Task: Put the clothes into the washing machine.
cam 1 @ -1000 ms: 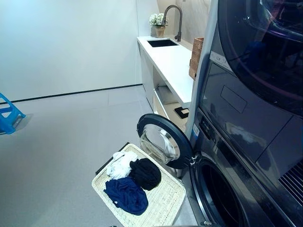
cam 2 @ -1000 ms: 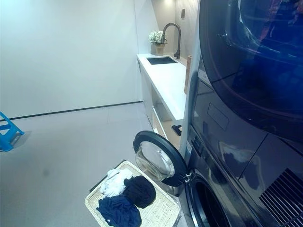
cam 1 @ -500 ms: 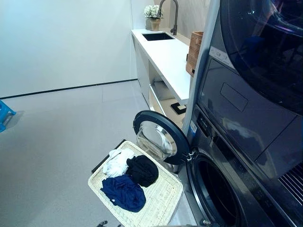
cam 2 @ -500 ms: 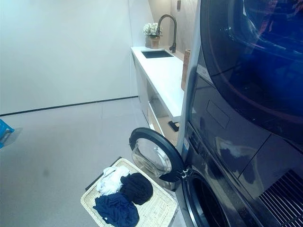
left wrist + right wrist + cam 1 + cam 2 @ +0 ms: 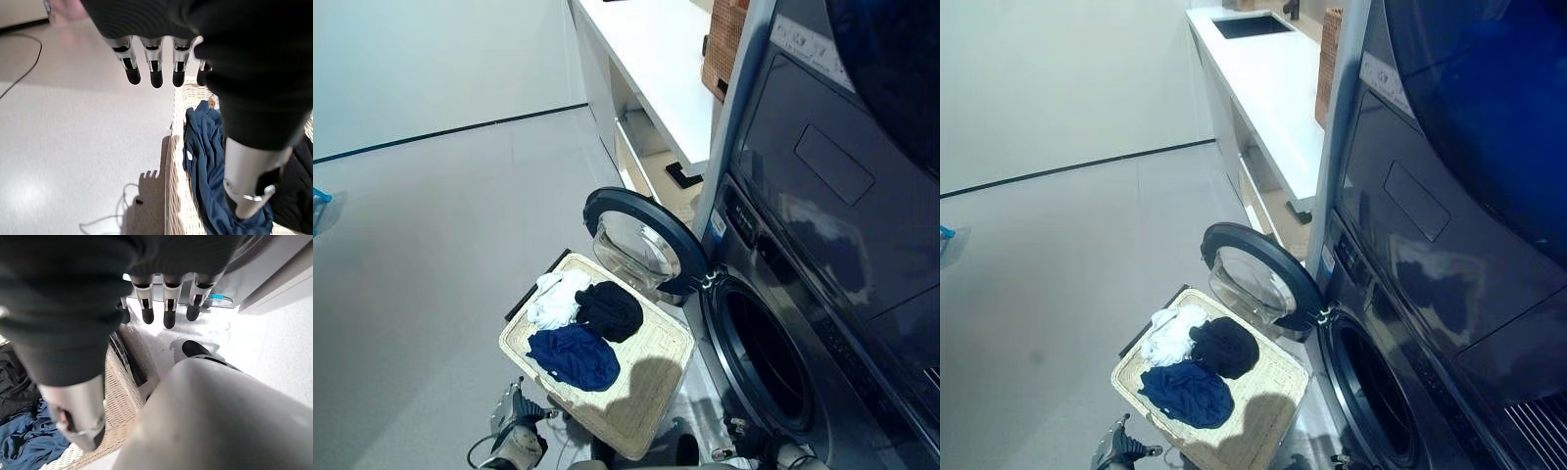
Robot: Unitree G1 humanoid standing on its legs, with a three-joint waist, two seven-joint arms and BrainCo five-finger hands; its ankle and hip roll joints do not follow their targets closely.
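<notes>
Basket (image 5: 656,387) holds white (image 5: 555,299), black (image 5: 610,310), navy clothes (image 5: 572,356); both hands' fingers straight, empty.

Right hand (image 5: 781,454) cut off by bottom edge, head views. Black garment (image 5: 293,193) cut by edge in left wrist view. Washing machine (image 5: 773,362) drum interior too dark to make out.

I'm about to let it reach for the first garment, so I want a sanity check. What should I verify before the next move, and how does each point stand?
1. Washing machine door swung open: ok.
2. Drum opening unobstructed: ok.
3. Clothes in the wicker basket: white garment, black garment, navy garment: ok.
4. Left hand open, empty, over the floor beside the basket: ok.
5. Right hand open, empty: ok.
6. Drum empty inside: cannot tell.
</notes>
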